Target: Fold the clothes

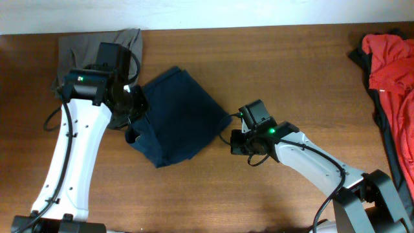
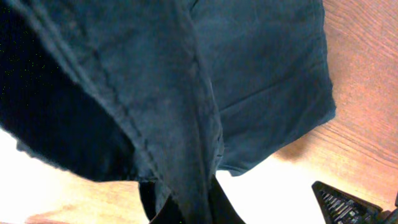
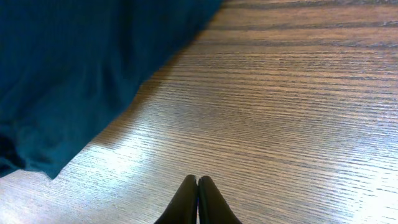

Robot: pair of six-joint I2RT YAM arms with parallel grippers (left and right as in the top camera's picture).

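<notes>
The left end effector point(image 1: 134, 111) is closed on an edge of the navy garment point(image 1: 184, 116), probably to fold it over. The right end effector point(image 3: 198, 186) is closed and empty, just beside the cloth.

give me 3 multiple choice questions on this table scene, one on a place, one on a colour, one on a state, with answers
1. Where does the bright red fabric garment lie?
A) at the right edge of the wooden table
B) in the centre
C) under the left arm

2. What colour is the large fabric garment in the middle?
A) olive-grey
B) dark navy blue
C) white

3. How is the right hand?
A) open wide
B) shut on cloth
C) shut and empty

Answers: 1 A, it sits at the overhead view's right edge. 2 B, every view shows it dark blue. 3 C, its fingers meet over bare wood.
</notes>
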